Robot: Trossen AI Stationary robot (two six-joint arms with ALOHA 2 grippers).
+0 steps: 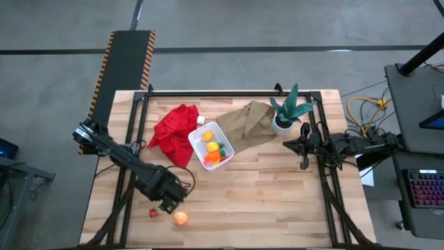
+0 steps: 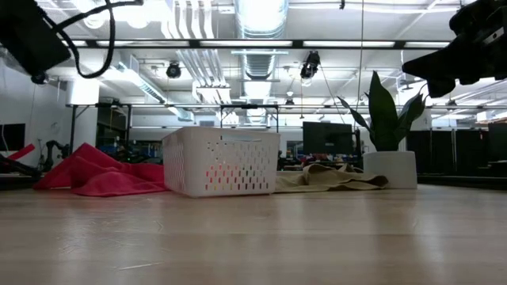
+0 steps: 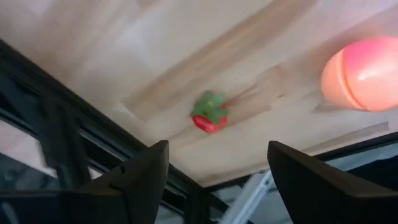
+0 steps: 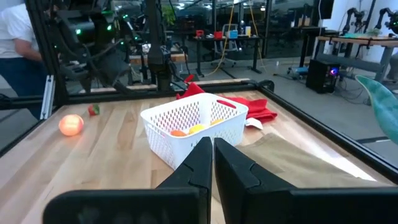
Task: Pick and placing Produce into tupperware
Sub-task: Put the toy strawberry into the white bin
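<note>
Here, left tool (image 1: 168, 206) released above strawberry (image 3: 209, 116), peach ball (image 1: 180, 218) beside, right tool (image 4: 212, 163) clenched, idle.

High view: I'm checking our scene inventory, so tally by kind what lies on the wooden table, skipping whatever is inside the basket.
White perforated plastic basket: 1
Crumpled red cloth: 1
Brown cloth: 1
Green potted plant in a white pot: 1
Loose toy produce: 2 (small red strawberry, peach-orange ball)
Total: 6
</note>
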